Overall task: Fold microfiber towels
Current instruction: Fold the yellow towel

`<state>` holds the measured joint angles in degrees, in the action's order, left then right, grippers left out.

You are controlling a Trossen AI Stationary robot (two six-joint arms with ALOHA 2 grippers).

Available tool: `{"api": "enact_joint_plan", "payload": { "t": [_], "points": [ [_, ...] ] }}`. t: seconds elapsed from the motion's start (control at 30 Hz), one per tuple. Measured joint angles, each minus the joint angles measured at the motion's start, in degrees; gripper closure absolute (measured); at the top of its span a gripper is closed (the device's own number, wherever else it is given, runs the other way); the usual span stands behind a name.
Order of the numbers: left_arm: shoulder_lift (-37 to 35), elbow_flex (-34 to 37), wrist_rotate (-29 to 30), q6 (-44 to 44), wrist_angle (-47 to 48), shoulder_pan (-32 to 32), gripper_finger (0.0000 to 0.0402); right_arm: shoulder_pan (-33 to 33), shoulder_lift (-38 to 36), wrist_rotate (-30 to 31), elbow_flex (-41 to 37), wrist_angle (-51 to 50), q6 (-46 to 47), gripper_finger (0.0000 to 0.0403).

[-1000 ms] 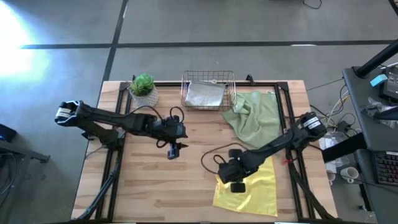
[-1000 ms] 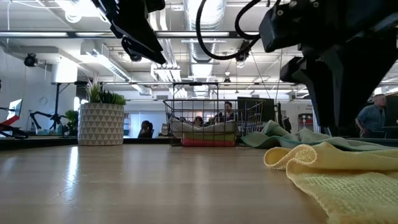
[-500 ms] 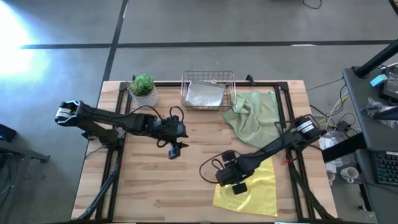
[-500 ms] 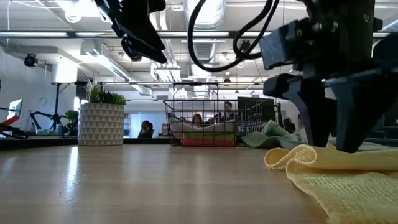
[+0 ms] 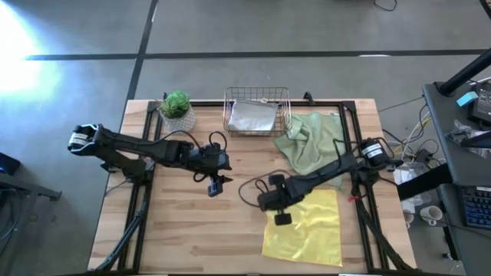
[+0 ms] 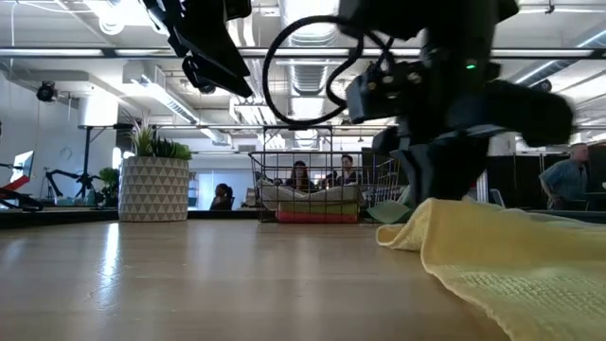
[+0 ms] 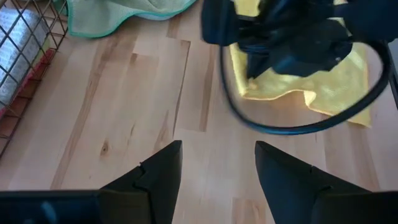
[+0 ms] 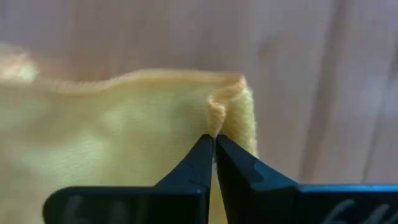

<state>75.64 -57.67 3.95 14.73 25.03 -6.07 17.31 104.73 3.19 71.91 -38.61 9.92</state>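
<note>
Nearest the front edge, the yellow towel [image 5: 304, 228] lies unfolded on the table [image 5: 184, 230], its left edge pinched in the closed right gripper [image 5: 281, 218]. The left gripper [image 5: 214, 186] hangs open mid-table, empty. Farther back, the sage towel [image 5: 314, 142] lies crumpled; folded ones, judging by their flat stacking, fill the basket [image 5: 256, 112].

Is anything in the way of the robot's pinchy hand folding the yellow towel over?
Nothing visible is. The right gripper is shut on the yellow towel at its corner, and the bare table lies beside it. The left gripper hovers open, well clear.
</note>
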Motion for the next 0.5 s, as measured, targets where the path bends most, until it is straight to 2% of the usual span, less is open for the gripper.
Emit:
{"api": "enact_joint_plan", "payload": {
  "t": [0.33,0.5],
  "points": [
    [0.0,0.0,0.0,-0.3,5.4,0.0,0.0215,-8.6,0.2,0.0,4.2,7.8,-0.5,0.0394],
    [0.0,0.0,0.0,-1.3,6.9,-0.1,0.0215,-12.5,2.3,0.0,7.6,7.7,0.1,0.0394]
  ]
}}
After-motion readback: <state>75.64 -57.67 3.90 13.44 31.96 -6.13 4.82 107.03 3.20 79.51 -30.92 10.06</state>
